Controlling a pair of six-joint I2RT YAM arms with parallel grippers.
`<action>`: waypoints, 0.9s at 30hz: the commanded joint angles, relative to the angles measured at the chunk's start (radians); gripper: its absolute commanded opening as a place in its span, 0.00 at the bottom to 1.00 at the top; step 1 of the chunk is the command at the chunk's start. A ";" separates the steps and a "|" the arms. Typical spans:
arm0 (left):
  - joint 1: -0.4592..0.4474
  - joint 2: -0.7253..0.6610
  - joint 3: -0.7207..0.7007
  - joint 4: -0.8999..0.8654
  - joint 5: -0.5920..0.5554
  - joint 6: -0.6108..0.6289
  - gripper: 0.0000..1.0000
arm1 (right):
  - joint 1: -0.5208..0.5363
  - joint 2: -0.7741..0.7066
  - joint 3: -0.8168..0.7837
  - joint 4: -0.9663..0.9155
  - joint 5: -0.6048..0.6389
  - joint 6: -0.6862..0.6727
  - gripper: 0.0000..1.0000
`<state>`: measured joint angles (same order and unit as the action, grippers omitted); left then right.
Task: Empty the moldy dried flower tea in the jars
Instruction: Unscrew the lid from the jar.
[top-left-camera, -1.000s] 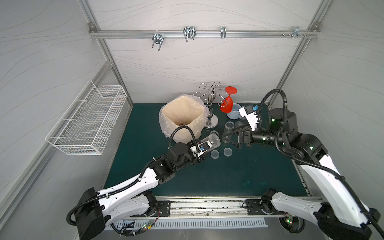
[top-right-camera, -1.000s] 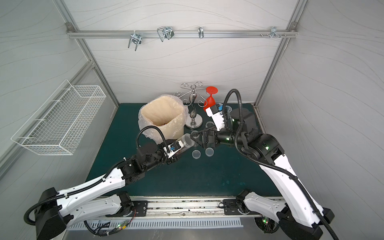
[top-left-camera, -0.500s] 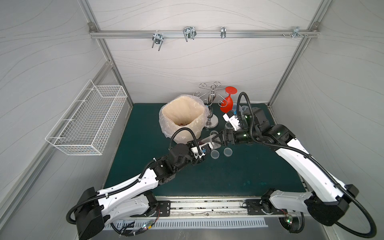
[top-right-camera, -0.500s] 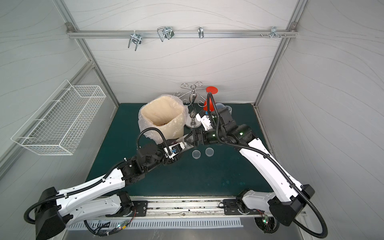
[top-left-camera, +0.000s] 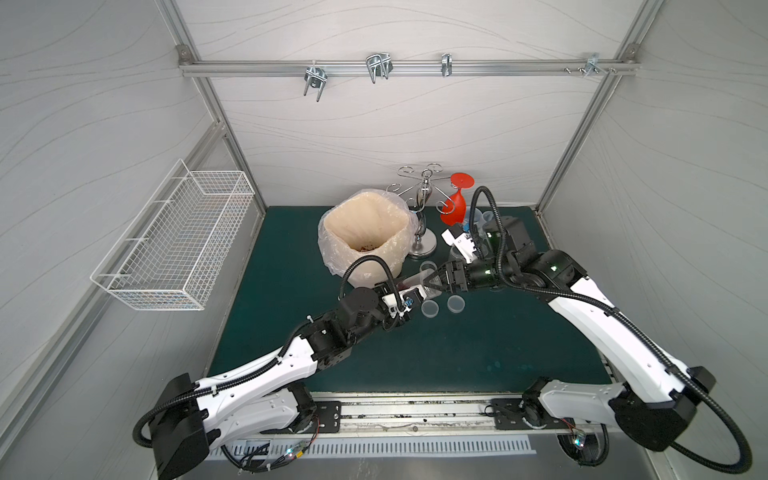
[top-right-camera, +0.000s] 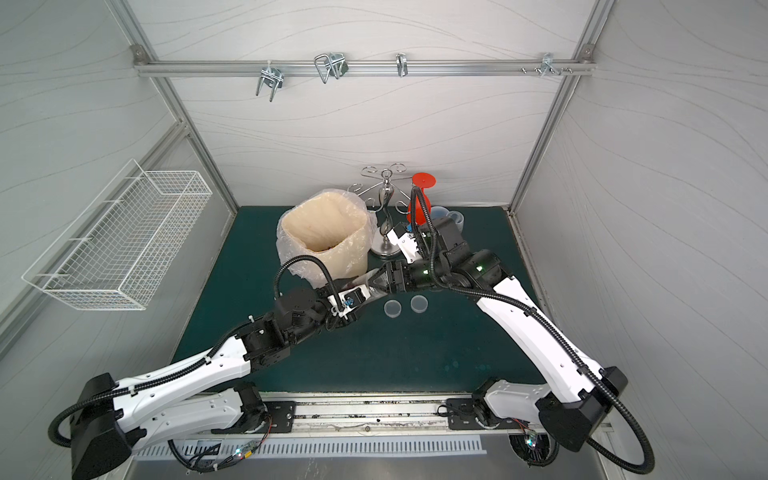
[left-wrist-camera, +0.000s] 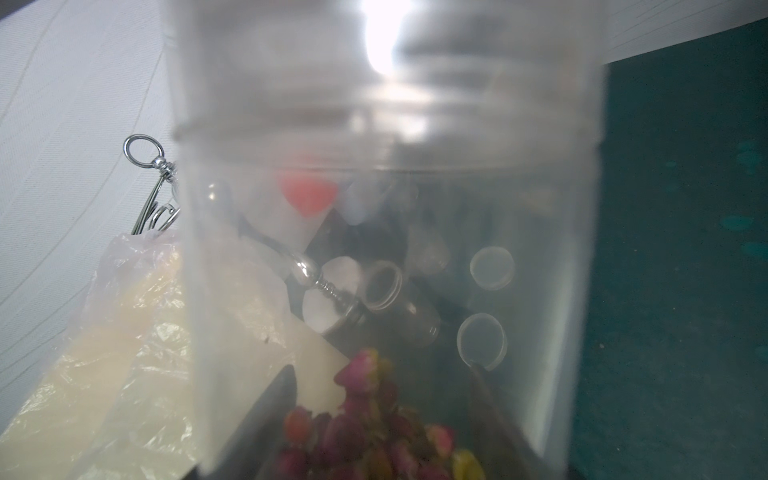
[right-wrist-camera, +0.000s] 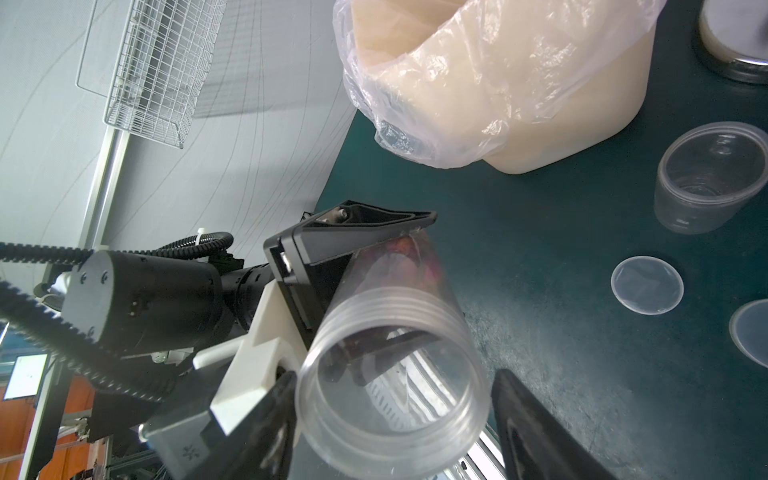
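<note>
A tall clear jar (top-left-camera: 419, 283) (top-right-camera: 365, 287) hangs tilted above the green mat, with my left gripper (top-left-camera: 409, 296) (left-wrist-camera: 382, 372) shut on its lower part. Reddish-pink dried flower tea (left-wrist-camera: 365, 428) (right-wrist-camera: 403, 249) lies in the end between the left fingers (right-wrist-camera: 365, 226). My right gripper (top-left-camera: 433, 282) (right-wrist-camera: 395, 376) is open and straddles the jar's threaded far end (right-wrist-camera: 390, 332). One finger touches the rim and the other stands a little off it. An empty short wide jar (right-wrist-camera: 706, 178) stands uncapped on the mat. I cannot tell if a lid sits on the tall jar.
A bag-lined beige bin (top-left-camera: 365, 237) with a few tea bits inside stands just behind the jar. Two loose lids (top-left-camera: 430, 308) (top-left-camera: 456, 303) lie on the mat. At the back right are a chrome stand (top-left-camera: 424, 216), a red glass (top-left-camera: 455, 203) and a pale mug (top-left-camera: 486, 216). A wire basket (top-left-camera: 174, 237) hangs on the left wall.
My right arm has swung left to the jar's far end, and its jaws have narrowed around it. The left gripper and the jar have barely moved.
</note>
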<state>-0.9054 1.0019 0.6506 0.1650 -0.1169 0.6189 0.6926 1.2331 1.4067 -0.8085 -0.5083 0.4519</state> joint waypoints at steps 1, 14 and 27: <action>-0.006 0.007 0.046 0.033 0.003 0.020 0.06 | 0.008 0.015 0.003 -0.009 -0.020 -0.017 0.69; -0.006 0.020 0.065 -0.011 0.037 0.004 0.04 | 0.012 0.034 0.015 -0.011 -0.066 -0.073 0.51; -0.004 0.027 0.091 -0.070 0.104 -0.033 0.01 | 0.004 0.084 0.071 -0.066 -0.105 -0.183 0.38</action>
<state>-0.9001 1.0157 0.6765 0.0696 -0.0883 0.5762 0.6880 1.2961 1.4441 -0.8680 -0.5438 0.3321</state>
